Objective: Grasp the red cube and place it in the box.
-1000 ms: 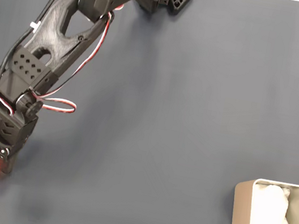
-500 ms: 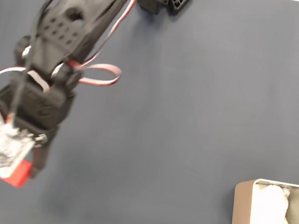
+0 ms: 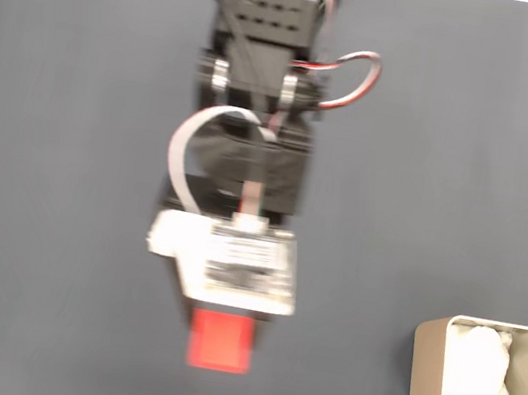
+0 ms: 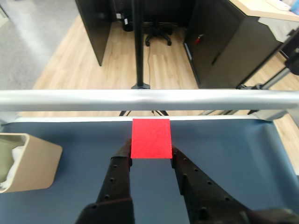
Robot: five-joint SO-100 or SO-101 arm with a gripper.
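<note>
Wrist view, pincer (image 4: 151,149) clamped on red cube (image 4: 151,138), raised above table, box (image 4: 28,161) at left

Red cube (image 4: 150,138) clamped in claw (image 4: 150,154), box (image 3: 425,377) apart.

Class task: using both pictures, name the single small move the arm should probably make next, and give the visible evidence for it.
Probably swing toward the box, at lower right in the fixed view and at left in the wrist view. The gripper has the red cube clamped between its fingers, away from the box; nothing lies between.
</note>
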